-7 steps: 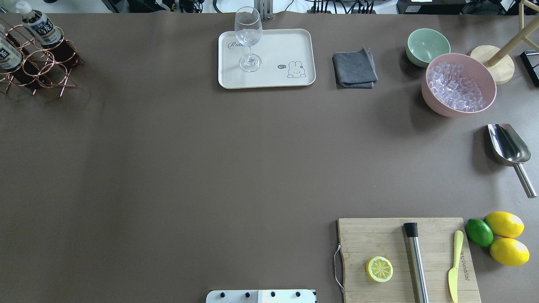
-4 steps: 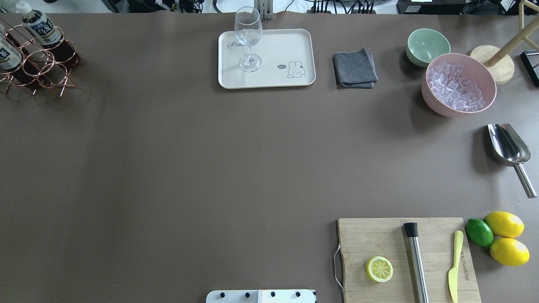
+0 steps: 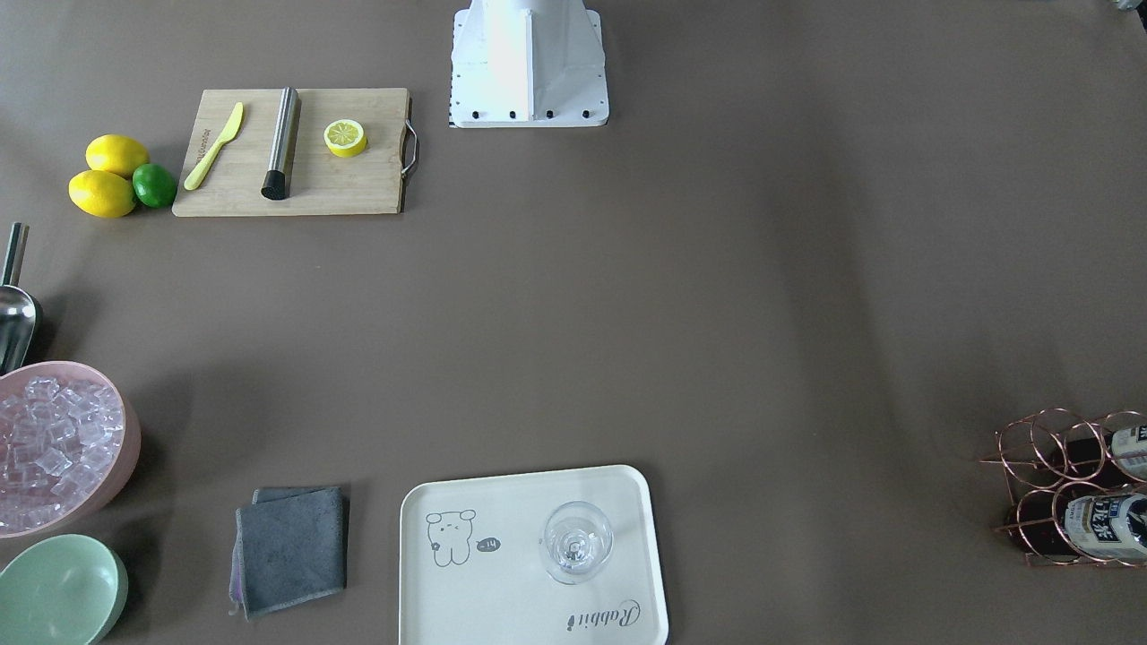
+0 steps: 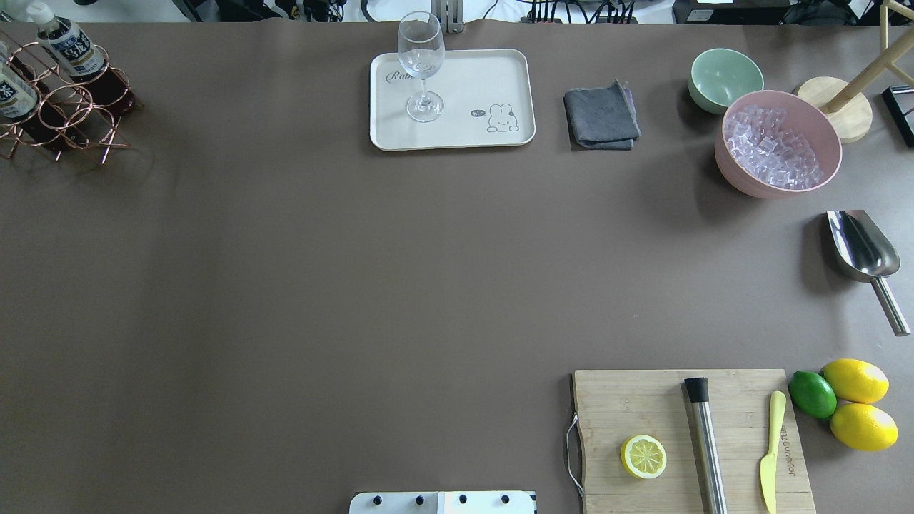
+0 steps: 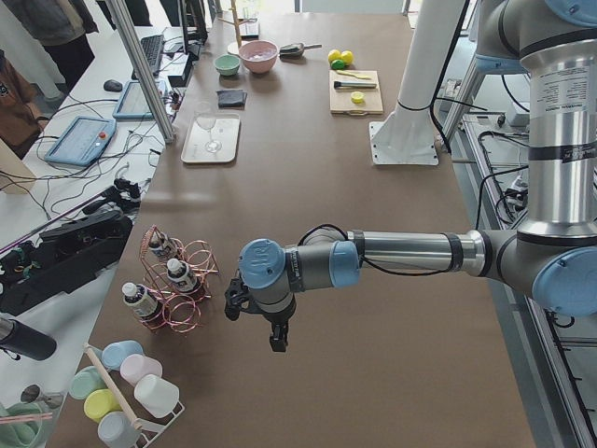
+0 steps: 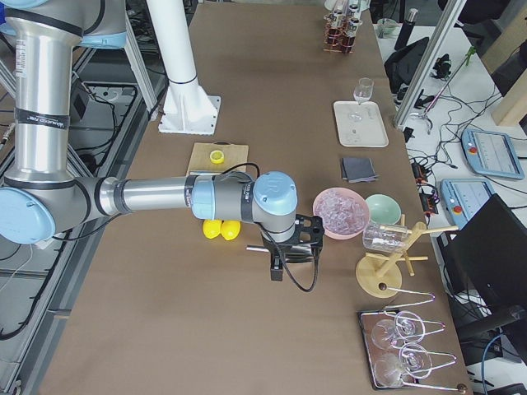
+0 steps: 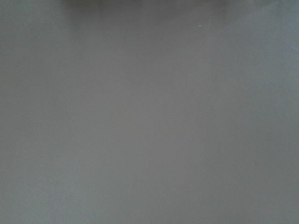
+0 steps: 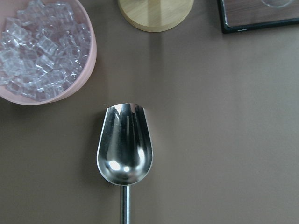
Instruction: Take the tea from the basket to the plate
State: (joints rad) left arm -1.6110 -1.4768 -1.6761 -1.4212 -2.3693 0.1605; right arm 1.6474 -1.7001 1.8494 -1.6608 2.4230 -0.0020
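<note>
The tea bottles (image 4: pixel 66 44) are standing with their white caps up in the rings of the copper wire basket (image 4: pixel 71 114). The basket is sitting at the upper left corner of the overhead view, partly cut off by the frame edge. The view from the table's left end is showing three bottles in it. The plate (image 4: pixel 493 75) is lying at the top centre of the overhead view, well apart from the basket. A stemmed glass (image 4: pixel 421 57) is standing upright on the plate's left part, by the script word.

The left arm (image 5: pixel 401 250) is reaching in from the right edge of the left-end view. The left arm's jaws are hanging over the bare table (image 4: pixel 285 285) near the basket and apart from it. Whether they are released or clenched I cannot tell from that angle. The left wrist view is showing only brown table surface.

The right arm (image 6: pixel 156 196) is stretching in from the left edge of the right-end view. The right arm's jaws are hanging near the pink bowl of ice (image 6: pixel 340 210), and their state I cannot tell either. The right wrist view is looking down on a metal scoop (image 8: pixel 124 149), which is lying below the bowl in the frame and apart from it.
</note>
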